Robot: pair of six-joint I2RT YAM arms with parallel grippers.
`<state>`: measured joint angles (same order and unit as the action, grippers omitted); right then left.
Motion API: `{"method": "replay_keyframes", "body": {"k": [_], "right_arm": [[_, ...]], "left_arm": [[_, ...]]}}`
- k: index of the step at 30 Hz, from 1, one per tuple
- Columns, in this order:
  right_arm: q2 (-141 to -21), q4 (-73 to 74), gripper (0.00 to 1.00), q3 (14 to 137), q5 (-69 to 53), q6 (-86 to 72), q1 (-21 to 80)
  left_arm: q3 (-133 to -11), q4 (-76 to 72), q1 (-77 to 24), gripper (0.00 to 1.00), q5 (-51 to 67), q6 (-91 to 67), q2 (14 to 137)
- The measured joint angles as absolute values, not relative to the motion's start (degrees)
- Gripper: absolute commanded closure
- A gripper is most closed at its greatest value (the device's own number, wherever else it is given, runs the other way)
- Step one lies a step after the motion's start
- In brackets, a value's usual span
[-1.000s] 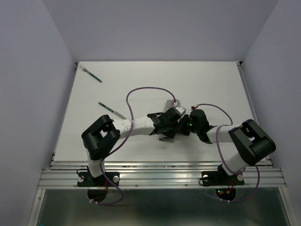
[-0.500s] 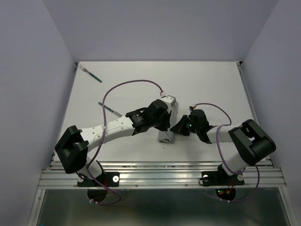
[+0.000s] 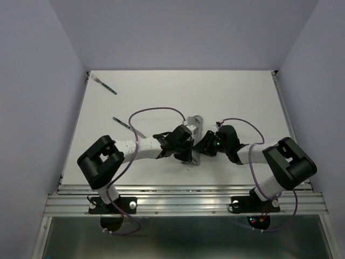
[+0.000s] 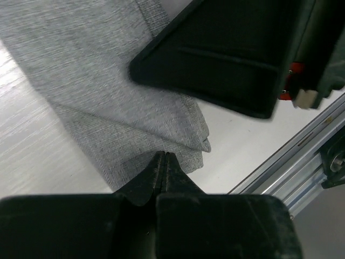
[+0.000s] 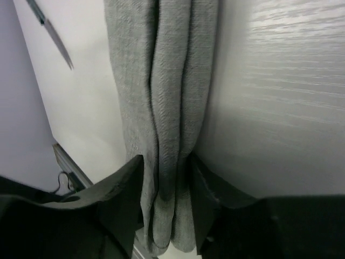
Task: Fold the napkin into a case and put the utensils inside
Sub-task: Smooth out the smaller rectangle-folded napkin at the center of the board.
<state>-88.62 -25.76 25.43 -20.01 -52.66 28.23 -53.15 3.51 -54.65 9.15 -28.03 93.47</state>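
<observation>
3 plain lavender walls close in 1 white table, left, right and far. 1 ribbed aluminium rail runs along the table's near edge and carries both bases.

There are 2 arms, white with black joints. The left arm reaches in from the left and the right arm from the right. Each carries 1 purple cable that loops above the table. Their heads meet just nearer than the table's middle.

There is 1 napkin, plain grey cloth folded into a narrow layered strip. It lies between the 2 heads with its long side running from far to near.

The right gripper straddles the strip's near end. Its fingers stand on both sides of the folds and are opening: it is not pinching the napkin.

The left gripper has its jaws pressed together. The tips sit at the edge of the strip's lowest layer, by a corner of the cloth. Whether any cloth is caught between them cannot be told. In the left wrist view the right gripper's black body hangs over the cloth.

There are 2 utensils, both with teal handles and both lying bare on the table, well apart from the napkin. The knife lies left of the strip, partly crossed by the left arm's cable. The other utensil lies near the far left corner.
</observation>
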Motion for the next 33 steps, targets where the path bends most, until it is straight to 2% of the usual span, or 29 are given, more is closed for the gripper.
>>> {"method": "replay_keyframes", "body": {"k": [5, 18, 22, 30, 33], "right_arm": [[-86.32, -25.54, 0.43, 24.8, -20.16, -53.25, 28.23], [-79.0, -24.38, 0.48, 18.28, -21.41, -54.24, 28.23], [-80.55, -26.39, 0.57, 17.93, -23.22, -54.83, 28.23], [-84.47, -28.77, 0.97, 17.85, -24.91, -55.7, 28.6], [-84.68, -28.95, 0.99, 17.82, -24.86, -55.72, 28.6]], "left_arm": [[-53.15, 1.13, -54.72, 1.0, 10.74, -28.86, 95.42], [-53.12, -4.4, -54.74, 1.0, 12.47, -30.83, 98.02], [-53.12, -5.06, -54.74, 1.0, 12.47, -31.38, 98.63], [-53.12, -5.43, -54.74, 1.0, 11.99, -32.03, 98.61], [-52.99, -5.34, -54.74, 1.0, 11.81, -32.16, 98.21]]}}
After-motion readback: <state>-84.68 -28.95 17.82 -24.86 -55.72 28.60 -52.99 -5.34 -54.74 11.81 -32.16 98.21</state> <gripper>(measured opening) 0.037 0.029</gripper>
